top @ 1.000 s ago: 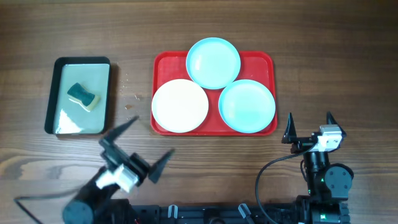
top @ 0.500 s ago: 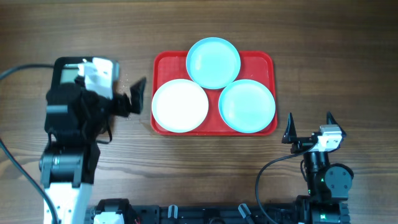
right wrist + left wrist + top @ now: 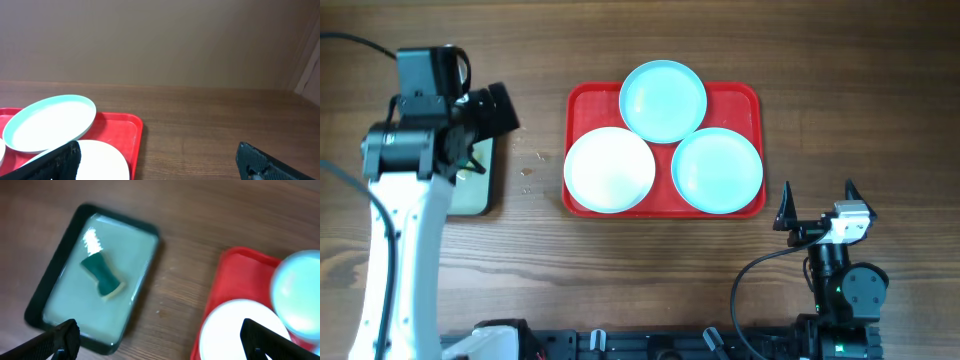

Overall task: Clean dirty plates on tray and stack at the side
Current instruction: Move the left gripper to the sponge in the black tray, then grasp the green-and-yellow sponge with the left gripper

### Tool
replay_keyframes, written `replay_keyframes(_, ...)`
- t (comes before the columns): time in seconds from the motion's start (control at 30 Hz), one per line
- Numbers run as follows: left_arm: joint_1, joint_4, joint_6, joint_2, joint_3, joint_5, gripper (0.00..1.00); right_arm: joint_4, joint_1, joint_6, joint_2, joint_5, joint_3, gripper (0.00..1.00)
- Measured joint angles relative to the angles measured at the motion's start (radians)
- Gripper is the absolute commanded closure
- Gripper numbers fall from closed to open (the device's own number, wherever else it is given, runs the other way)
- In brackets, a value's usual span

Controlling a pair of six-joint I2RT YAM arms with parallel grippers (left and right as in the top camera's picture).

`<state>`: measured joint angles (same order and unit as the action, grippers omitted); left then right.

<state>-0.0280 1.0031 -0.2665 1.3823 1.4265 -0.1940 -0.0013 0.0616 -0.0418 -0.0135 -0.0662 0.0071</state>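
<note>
The red tray (image 3: 755, 95) lies mid-table and holds three plates: a turquoise plate (image 3: 663, 101) at the back, a white plate (image 3: 610, 170) at the front left and a second turquoise plate (image 3: 717, 170) at the front right. My left gripper (image 3: 492, 110) is open and empty, up over the small tray to the left of the red tray. In the left wrist view (image 3: 160, 345) its fingers frame a corner of the small tray and the wood beside it. My right gripper (image 3: 818, 200) is open and empty, just off the red tray's front right corner.
A black-rimmed tray (image 3: 47, 287) with a pale inside holds a green sponge (image 3: 102, 275) at the table's left; my left arm covers most of it in the overhead view. Small specks lie on the wood (image 3: 528, 170) between the two trays.
My left arm has swung from the table's front edge back to above the black-rimmed tray. The right arm and the plates have not moved.
</note>
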Motion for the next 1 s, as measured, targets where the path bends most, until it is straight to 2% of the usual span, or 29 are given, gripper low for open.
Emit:
replay_keyframes(0.07,-0.035,0.004,-0.085,0.023,0.0,-0.036,0.0,0.0,0.0,0.0,0.0,0.0,0.0,0.0)
replay_keyframes(0.17,-0.168,-0.001,-0.193,0.031,0.0,-0.052,0.0,0.0,0.0,0.0,0.0,0.0,0.0,0.0)
replay_keyframes(0.23,-0.27,-0.001,-0.237,0.034,0.0,-0.05,0.0,0.0,0.0,0.0,0.0,0.0,0.0,0.0)
replay_keyframes(0.37,-0.378,0.0,-0.272,0.09,0.001,-0.018,0.0,0.0,0.0,0.0,0.0,0.0,0.0,0.0)
replay_keyframes(0.57,-0.399,-0.004,-0.278,0.299,0.001,0.1,0.0,0.0,0.0,0.0,0.0,0.0,0.0,0.0)
replay_keyframes(0.73,-0.401,-0.035,-0.278,0.479,0.0,0.135,0.0,0.0,0.0,0.0,0.0,0.0,0.0,0.0)
replay_keyframes(1.0,-0.401,-0.129,-0.278,0.631,0.0,0.209,0.0,0.0,0.0,0.0,0.0,0.0,0.0,0.0)
